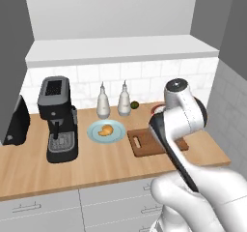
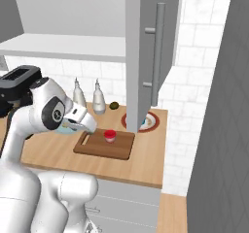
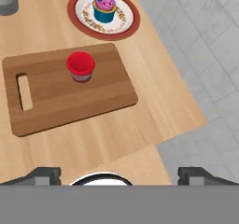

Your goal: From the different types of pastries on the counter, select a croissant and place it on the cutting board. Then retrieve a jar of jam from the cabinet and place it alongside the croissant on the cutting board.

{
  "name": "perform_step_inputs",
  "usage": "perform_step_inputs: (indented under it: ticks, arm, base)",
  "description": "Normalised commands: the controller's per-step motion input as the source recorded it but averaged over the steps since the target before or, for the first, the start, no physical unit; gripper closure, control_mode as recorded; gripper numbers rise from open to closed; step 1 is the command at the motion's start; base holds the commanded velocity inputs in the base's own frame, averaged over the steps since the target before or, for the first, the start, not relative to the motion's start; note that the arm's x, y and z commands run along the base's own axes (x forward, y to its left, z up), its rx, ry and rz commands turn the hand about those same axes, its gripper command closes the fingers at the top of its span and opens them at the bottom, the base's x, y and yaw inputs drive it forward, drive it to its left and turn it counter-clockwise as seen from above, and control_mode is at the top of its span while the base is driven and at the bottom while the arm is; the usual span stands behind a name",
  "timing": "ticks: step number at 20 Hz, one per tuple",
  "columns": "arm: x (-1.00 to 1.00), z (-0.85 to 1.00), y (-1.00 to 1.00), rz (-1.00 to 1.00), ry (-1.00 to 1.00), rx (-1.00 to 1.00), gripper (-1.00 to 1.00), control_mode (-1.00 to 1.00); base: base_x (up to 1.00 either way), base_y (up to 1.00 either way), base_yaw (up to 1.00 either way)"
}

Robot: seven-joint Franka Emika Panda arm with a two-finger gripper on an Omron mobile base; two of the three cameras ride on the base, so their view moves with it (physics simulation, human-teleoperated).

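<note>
The jar of jam [image 3: 80, 66], red-topped, stands upright on the dark wooden cutting board [image 3: 70, 97], right of its slot handle; the jar [image 2: 110, 136] is also in the right base view. The golden croissant [image 1: 105, 129] lies on a pale blue plate [image 1: 94, 132] left of the board [image 1: 142, 146]. A pink-and-blue cupcake [image 3: 104, 7] sits on a red-rimmed plate [image 3: 77, 15] beyond the board. My gripper [image 3: 120, 176] hangs above the counter's front edge, back from the board, open with nothing between its fingers. The cabinet door [image 2: 146, 57] stands open above the cupcake plate.
Two white bottles [image 1: 102, 103] [image 1: 124, 100] and a small green fruit [image 1: 134, 105] stand by the tiled back wall. A black coffee machine [image 1: 59, 120] is at the left. The counter [image 3: 154, 101] ends just right of the board, at a grey wall.
</note>
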Motion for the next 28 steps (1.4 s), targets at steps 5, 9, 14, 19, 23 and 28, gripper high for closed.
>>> perform_step_inputs:
  ticks: [5,9,14,19,23,28]
  arm:
    - [-0.02,-0.19,0.09,0.06,0.12,0.06,-1.0,-1.0]
    - [0.0,-0.59,0.72,0.02,0.07,0.06,-1.0,-1.0]
    - [0.0,-0.34,0.96,0.0,0.14,0.02,-1.0,-1.0]
    - [0.21,0.09,1.0,-0.02,0.17,0.12,-1.0,-1.0]
    - [0.38,0.28,0.96,-0.09,0.04,0.2,-1.0,-1.0]
    - [0.28,0.0,0.39,-0.07,0.01,0.05,-1.0,-1.0]
  base:
    - [0.0,0.0,0.0]
    - [0.0,0.0,0.0]
    - [0.0,0.0,0.0]
    - [0.0,0.0,0.0]
    - [0.0,0.0,0.0]
    - [0.0,0.0,0.0]
